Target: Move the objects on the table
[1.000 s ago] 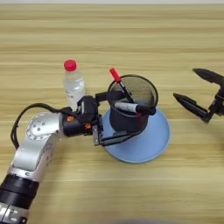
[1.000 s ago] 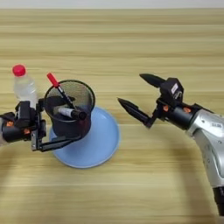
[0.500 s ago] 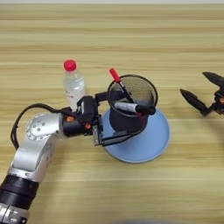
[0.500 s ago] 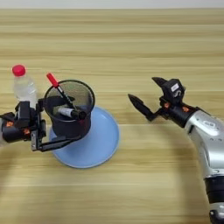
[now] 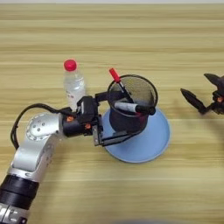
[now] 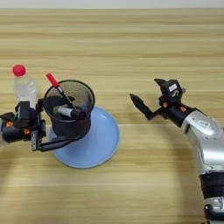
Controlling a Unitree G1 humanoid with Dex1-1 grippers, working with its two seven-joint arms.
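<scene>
The table (image 5: 112, 39), a broad light wooden surface with plank grain running across, fills both views and looks as it did a second ago. On it, left of centre, lies a round blue plate (image 5: 153, 146), and the black mesh pen cup (image 5: 131, 107) is held upright in the air above the plate's left half, in the same spot as in the earlier frames. The left arm (image 5: 37, 151) reaches in from the lower left and has not moved in that time; the left gripper (image 5: 114, 117) has its two black fingers spread around the cup, one finger (image 5: 101, 97) behind the cup near the rim and the other along the front of its base over the plate, holding it by the mesh. The right arm (image 6: 205, 144) comes in from the lower right, and this is what has changed: a second ago the right gripper (image 6: 146, 97) hung nearer the plate, and it has since drawn back to the right, now well apart from plate and cup, its fingers spread wide and holding nothing. The small clear plastic bottle (image 5: 73, 85) with a red cap stands upright just left of the cup, behind the left gripper, unmoved. Inside the cup a red-capped pen (image 5: 119, 82) leans up and to the left past the rim, and a white-and-black marker (image 5: 133, 107) lies across the opening, both as before.
</scene>
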